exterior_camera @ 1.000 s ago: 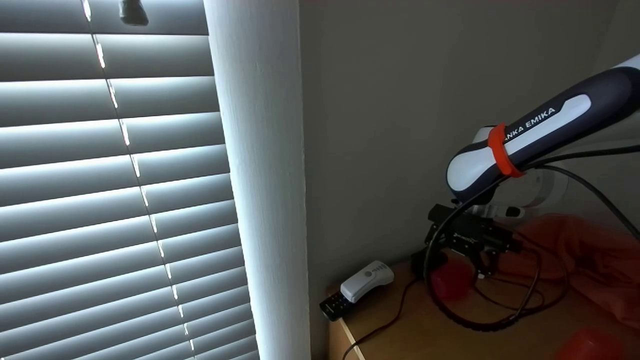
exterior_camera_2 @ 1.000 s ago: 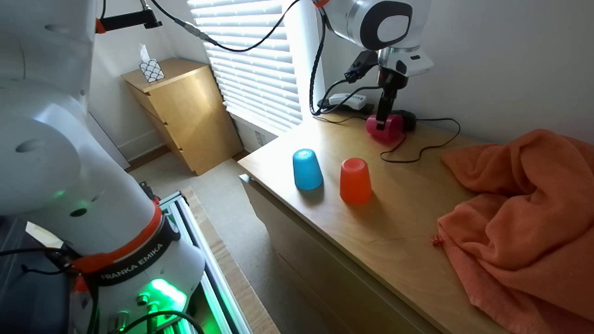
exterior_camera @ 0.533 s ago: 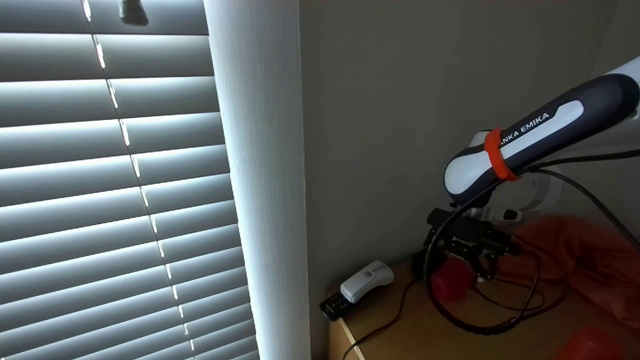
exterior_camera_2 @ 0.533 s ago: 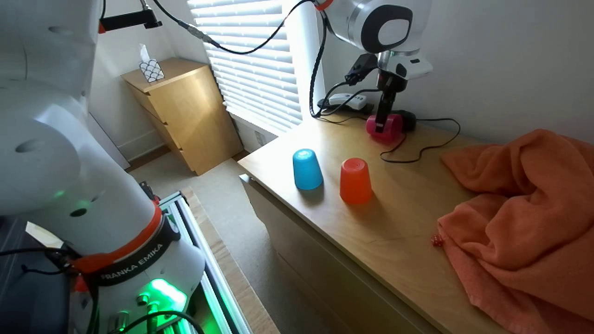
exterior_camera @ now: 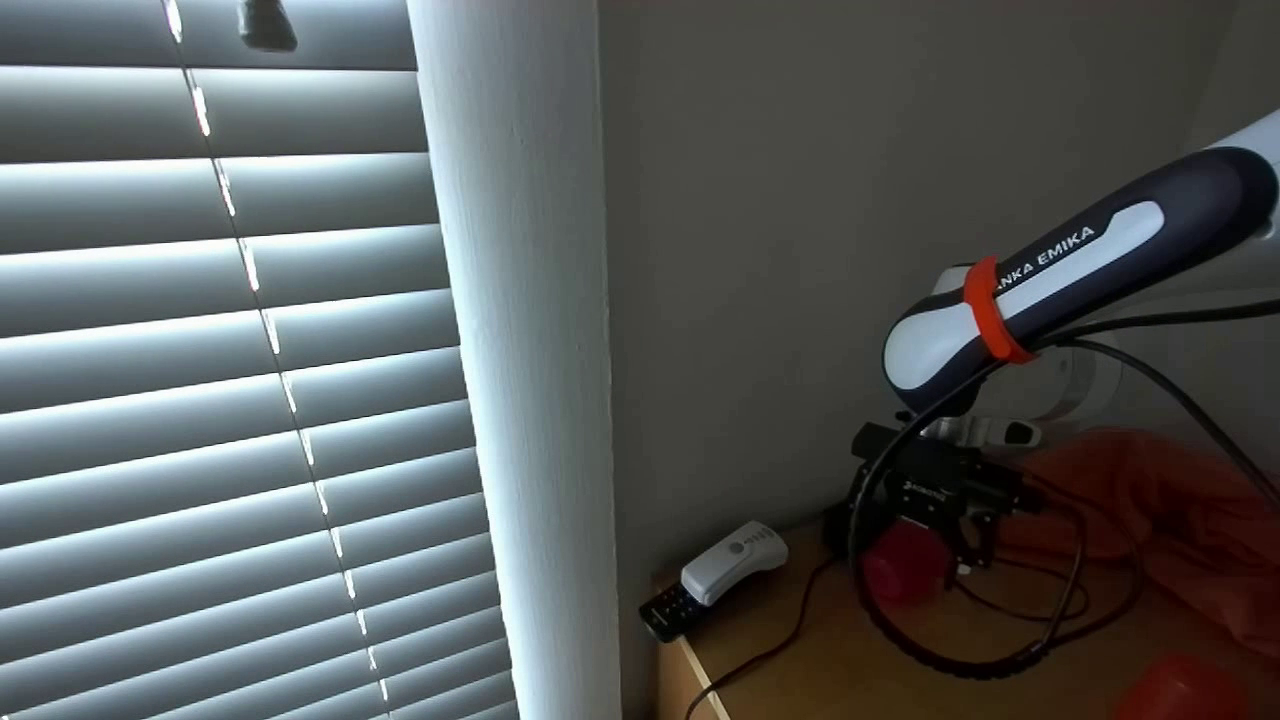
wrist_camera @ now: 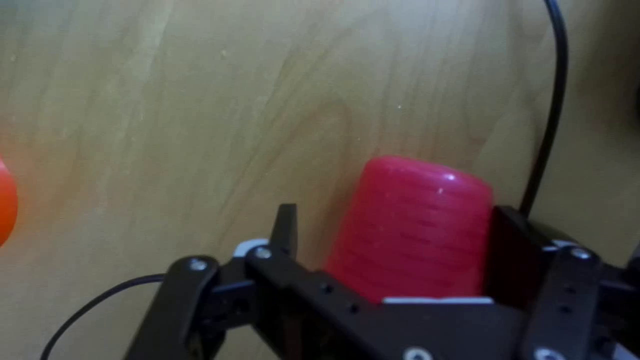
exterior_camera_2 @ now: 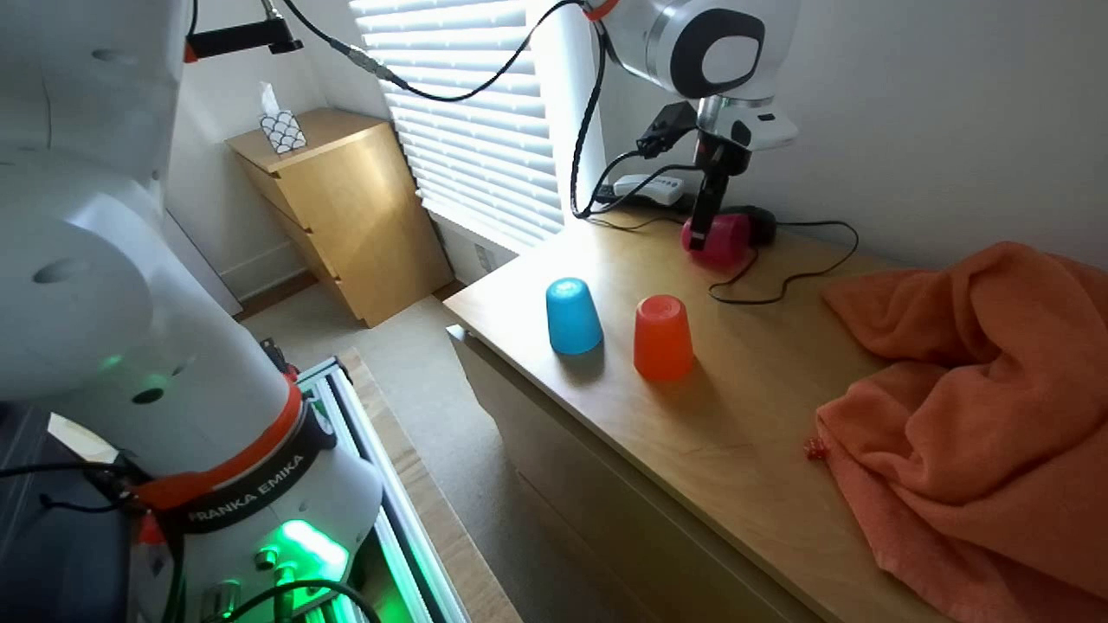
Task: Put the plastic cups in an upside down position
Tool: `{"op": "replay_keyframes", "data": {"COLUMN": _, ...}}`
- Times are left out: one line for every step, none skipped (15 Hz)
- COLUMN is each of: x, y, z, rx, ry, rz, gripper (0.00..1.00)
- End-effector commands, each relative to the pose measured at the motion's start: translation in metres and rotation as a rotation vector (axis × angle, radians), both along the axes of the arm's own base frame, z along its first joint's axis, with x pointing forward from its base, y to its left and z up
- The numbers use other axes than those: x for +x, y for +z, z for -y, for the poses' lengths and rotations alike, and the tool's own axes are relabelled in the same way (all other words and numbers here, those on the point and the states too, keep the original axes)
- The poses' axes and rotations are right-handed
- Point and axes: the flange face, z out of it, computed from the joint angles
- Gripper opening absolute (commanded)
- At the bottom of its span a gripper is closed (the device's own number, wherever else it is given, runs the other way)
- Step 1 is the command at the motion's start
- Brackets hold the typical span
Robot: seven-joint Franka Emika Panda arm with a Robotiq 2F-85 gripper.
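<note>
A pink-red cup [exterior_camera_2: 731,240] lies on its side near the back of the wooden top; it also shows in an exterior view [exterior_camera: 905,565]. In the wrist view the pink cup [wrist_camera: 410,230] has its narrow end away from my palm. My gripper [wrist_camera: 392,222] is open, one finger on each side of this cup. The right finger is against or very close to it; a gap shows at the left finger. A blue cup [exterior_camera_2: 573,317] and an orange cup [exterior_camera_2: 663,339] stand upside down closer to the front edge. Part of the orange cup [wrist_camera: 6,202] shows in the wrist view.
A black cable [exterior_camera_2: 783,294] and a black object [exterior_camera_2: 760,227] lie beside the pink cup. A white device [exterior_camera: 735,562] sits on a remote by the wall. An orange cloth [exterior_camera_2: 978,407] is heaped at the right. The wooden top's front edge [exterior_camera_2: 606,430] drops to the floor.
My gripper has shifted slightly left and down in an exterior view, across the front of the pink cup. The cups have not visibly moved.
</note>
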Motion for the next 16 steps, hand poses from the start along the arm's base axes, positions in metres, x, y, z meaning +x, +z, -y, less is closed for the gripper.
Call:
{"op": "replay_keyframes", "data": {"x": -0.003, "y": -0.002, "z": -0.002, "rx": -0.006, "ry": 0.020, "rz": -0.030, "gripper": 0.71}}
{"op": "replay_keyframes", "data": {"x": -0.004, "y": -0.002, "z": -0.001, "rx": -0.005, "ry": 0.027, "rz": -0.033, "gripper": 0.70}}
{"op": "replay_keyframes", "data": {"x": -0.005, "y": -0.001, "z": 0.001, "rx": 0.001, "ry": 0.032, "rz": -0.034, "gripper": 0.62}}
{"op": "replay_keyframes", "data": {"x": -0.005, "y": 0.000, "z": 0.003, "rx": 0.012, "ry": 0.035, "rz": -0.033, "gripper": 0.54}}
{"op": "replay_keyframes", "data": {"x": -0.007, "y": 0.003, "z": 0.005, "rx": 0.037, "ry": 0.044, "rz": -0.029, "gripper": 0.46}}
{"op": "replay_keyframes", "data": {"x": -0.008, "y": 0.006, "z": 0.007, "rx": 0.056, "ry": 0.050, "rz": -0.026, "gripper": 0.44}}
{"op": "replay_keyframes", "data": {"x": -0.010, "y": 0.009, "z": 0.011, "rx": 0.074, "ry": 0.059, "rz": -0.026, "gripper": 0.44}}
{"op": "replay_keyframes", "data": {"x": -0.011, "y": 0.011, "z": 0.013, "rx": 0.108, "ry": 0.071, "rz": -0.019, "gripper": 0.44}}
{"op": "replay_keyframes", "data": {"x": -0.014, "y": 0.016, "z": 0.018, "rx": 0.159, "ry": 0.085, "rz": -0.011, "gripper": 0.44}}
{"op": "replay_keyframes", "data": {"x": -0.016, "y": 0.018, "z": 0.022, "rx": 0.195, "ry": 0.093, "rz": -0.007, "gripper": 0.44}}
{"op": "replay_keyframes", "data": {"x": -0.018, "y": 0.022, "z": 0.027, "rx": 0.242, "ry": 0.108, "rz": 0.000, "gripper": 0.44}}
{"op": "replay_keyframes", "data": {"x": -0.020, "y": 0.025, "z": 0.030, "rx": 0.294, "ry": 0.125, "rz": 0.012, "gripper": 0.44}}
{"op": "replay_keyframes", "data": {"x": -0.023, "y": 0.029, "z": 0.036, "rx": 0.333, "ry": 0.122, "rz": 0.010, "gripper": 0.44}}
{"op": "replay_keyframes", "data": {"x": -0.026, "y": 0.034, "z": 0.041, "rx": 0.375, "ry": 0.124, "rz": 0.007, "gripper": 0.44}}
{"op": "replay_keyframes", "data": {"x": -0.029, "y": 0.036, "z": 0.046, "rx": 0.419, "ry": 0.126, "rz": 0.002, "gripper": 0.44}}
{"op": "replay_keyframes", "data": {"x": -0.032, "y": 0.038, "z": 0.051, "rx": 0.471, "ry": 0.124, "rz": -0.017, "gripper": 0.44}}
